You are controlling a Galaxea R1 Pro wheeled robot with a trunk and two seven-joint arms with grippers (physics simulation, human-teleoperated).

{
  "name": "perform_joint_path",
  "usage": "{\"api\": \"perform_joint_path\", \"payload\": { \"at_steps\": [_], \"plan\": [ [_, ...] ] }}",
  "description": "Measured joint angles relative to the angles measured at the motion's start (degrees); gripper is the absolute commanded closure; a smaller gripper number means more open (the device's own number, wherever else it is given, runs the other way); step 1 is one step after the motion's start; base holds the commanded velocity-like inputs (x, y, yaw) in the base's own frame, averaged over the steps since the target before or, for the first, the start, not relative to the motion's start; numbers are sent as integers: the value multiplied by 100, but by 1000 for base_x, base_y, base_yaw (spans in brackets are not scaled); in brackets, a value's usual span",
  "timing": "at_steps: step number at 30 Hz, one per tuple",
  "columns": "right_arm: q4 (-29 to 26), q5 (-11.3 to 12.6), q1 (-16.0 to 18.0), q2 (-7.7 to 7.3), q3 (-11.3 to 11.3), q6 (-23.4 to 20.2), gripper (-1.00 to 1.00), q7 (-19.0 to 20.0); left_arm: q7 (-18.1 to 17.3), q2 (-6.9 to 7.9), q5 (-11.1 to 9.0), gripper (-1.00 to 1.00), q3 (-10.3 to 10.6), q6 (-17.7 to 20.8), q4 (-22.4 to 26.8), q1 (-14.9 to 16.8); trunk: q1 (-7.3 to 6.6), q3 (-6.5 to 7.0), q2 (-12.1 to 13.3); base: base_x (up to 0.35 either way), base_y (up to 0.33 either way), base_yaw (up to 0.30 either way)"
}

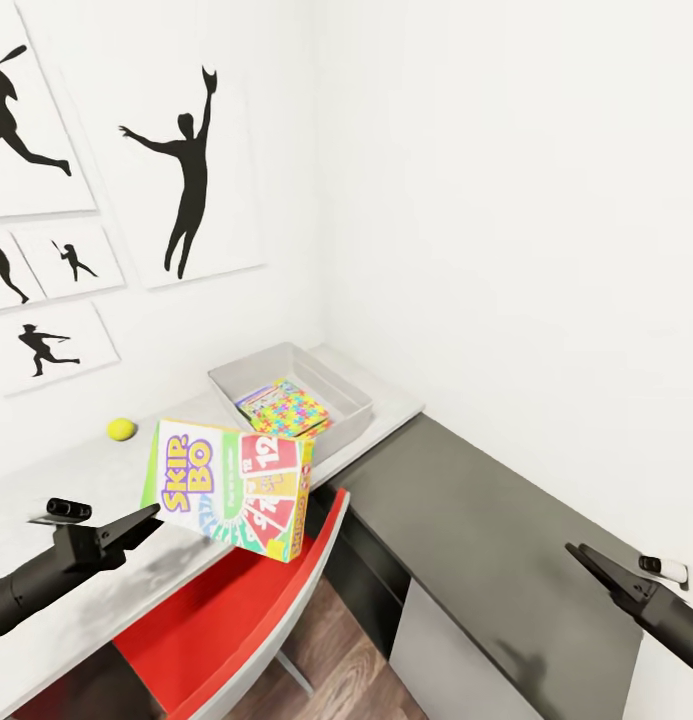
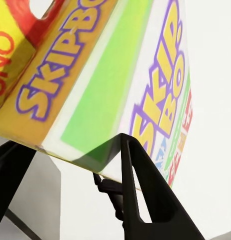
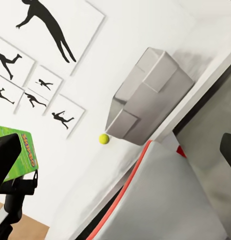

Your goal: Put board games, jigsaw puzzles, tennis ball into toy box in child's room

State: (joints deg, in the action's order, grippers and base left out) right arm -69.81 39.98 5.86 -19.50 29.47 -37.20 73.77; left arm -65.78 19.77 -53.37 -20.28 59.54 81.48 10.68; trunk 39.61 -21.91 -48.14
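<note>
White walls hung with silhouette prints backed the grey table [image 1: 46,500] across the frame's left. My left gripper [image 1: 146,520] was clamped on the Skip-Bo box [image 1: 231,485], held at centre short of the toy box [image 1: 341,385], where a jigsaw puzzle [image 1: 284,408] lay. I judged the next move was carrying it over the rim above the red chair [image 1: 236,610], leaving the tennis ball [image 1: 121,429]; whether my right gripper [image 1: 591,562] at lower right was open I couldn't tell.
</note>
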Motion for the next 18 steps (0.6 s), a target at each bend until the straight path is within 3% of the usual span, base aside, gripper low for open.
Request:
{"api": "perform_joint_path", "payload": {
  "at_steps": [10, 18],
  "plan": [
    [10, 6, 0, 0, 4, -2, -100, 5, 0, -2, 5, 100, -1, 2, 0, -7, -1, 0, 0, 48, 79, -7],
    [11, 9, -1, 0, 13, -2, -100, 7, 0, -8, 11, 100, 1, -6, -1, -7, -1, 41, 0, 137, 44, -167]
  ]
}}
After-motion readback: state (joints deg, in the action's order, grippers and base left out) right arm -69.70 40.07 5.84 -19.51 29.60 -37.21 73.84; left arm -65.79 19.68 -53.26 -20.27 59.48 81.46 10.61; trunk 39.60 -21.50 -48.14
